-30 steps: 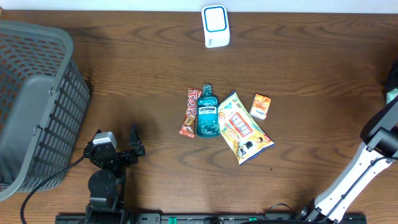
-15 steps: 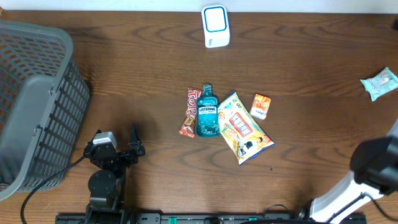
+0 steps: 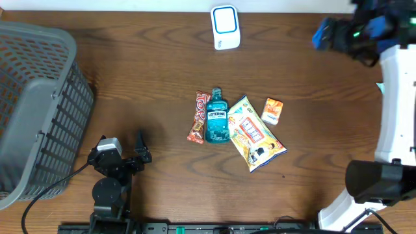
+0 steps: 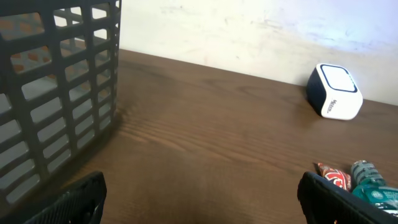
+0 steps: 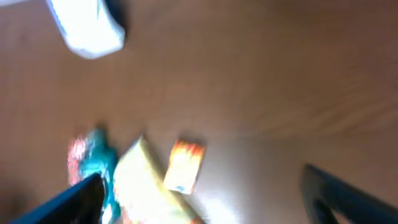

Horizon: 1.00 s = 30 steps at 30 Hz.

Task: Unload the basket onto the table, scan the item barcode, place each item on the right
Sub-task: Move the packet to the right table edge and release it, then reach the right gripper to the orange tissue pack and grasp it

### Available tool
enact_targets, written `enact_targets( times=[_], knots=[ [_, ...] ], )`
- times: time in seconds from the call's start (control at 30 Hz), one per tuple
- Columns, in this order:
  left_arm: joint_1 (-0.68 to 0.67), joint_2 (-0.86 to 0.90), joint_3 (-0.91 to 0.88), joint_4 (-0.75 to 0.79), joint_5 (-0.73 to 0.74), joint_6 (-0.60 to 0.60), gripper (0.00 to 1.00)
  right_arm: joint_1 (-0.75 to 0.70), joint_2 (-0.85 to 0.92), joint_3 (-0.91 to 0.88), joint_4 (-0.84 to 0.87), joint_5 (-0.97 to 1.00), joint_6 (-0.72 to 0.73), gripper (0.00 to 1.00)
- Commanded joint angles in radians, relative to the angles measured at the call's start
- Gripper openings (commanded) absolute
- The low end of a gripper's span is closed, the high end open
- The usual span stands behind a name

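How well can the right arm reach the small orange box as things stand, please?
Probably yes. The right gripper hangs open and nothing stands between it and the orange box, which lies with bare wood on that side; only the yellow snack bag crowds its other side.

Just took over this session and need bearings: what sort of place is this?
Likely a mock shop checkout on a wooden table: a white-and-blue barcode scanner at the far edge, a grey basket on the left, and a mouthwash bottle and snack bag in the middle.
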Motion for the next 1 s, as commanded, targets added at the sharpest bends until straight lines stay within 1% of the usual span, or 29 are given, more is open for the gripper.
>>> enact_targets(
  times=[0.0,0.07,0.2,0.3,0.37,0.4,0.43,0.47,0.57,0.63,0.7,0.77,0.87,0.97],
  knots=[
    [0.005,0.001,-0.019,-0.037,-0.020,-0.008,0.98,0.060,0.026,-0.078,-0.052,-0.046,-0.008,0.86],
    [0.004,0.001,-0.019,-0.037,-0.020,-0.009,0.98,0.095,0.026,-0.142,-0.067,-0.037,0.019,0.80],
    [0.004,0.001,-0.019,-0.037,-0.020,-0.009,0.98,0.154,0.026,-0.306,-0.013,0.023,0.080,0.79],
    [0.004,0.001,-0.019,-0.037,-0.020,-0.008,0.98,0.185,0.026,-0.439,0.077,0.019,0.162,0.75],
    [0.004,0.001,-0.019,-0.037,-0.020,-0.009,0.97,0.208,0.026,-0.527,0.159,0.019,0.248,0.69],
    [0.004,0.001,-0.019,-0.037,-0.020,-0.008,0.98,0.219,0.026,-0.562,0.200,0.019,0.275,0.63],
    [0.004,0.001,-0.019,-0.037,-0.020,-0.008,0.98,0.232,0.026,-0.593,0.242,0.019,0.292,0.59],
    [0.004,0.001,-0.019,-0.037,-0.020,-0.009,0.98,0.245,0.026,-0.618,0.285,0.019,0.295,0.58],
    [0.004,0.001,-0.019,-0.037,-0.020,-0.009,0.98,0.293,0.026,-0.681,0.433,0.034,0.295,0.58],
    [0.005,0.001,-0.019,-0.037,-0.020,-0.008,0.98,0.330,0.026,-0.718,0.526,0.092,0.295,0.61],
    [0.004,0.001,-0.019,-0.037,-0.020,-0.008,0.98,0.366,0.026,-0.751,0.589,0.178,0.296,0.62],
    [0.004,0.001,-0.019,-0.037,-0.020,-0.008,0.98,0.404,0.029,-0.779,0.628,0.285,0.308,0.62],
    [0.004,0.001,-0.019,-0.037,-0.020,-0.008,0.98,0.441,0.033,-0.790,0.630,0.421,0.349,0.60],
    [0.004,0.001,-0.019,-0.037,-0.020,-0.008,0.98,0.458,0.033,-0.790,0.633,0.435,0.352,0.61]
  ],
)
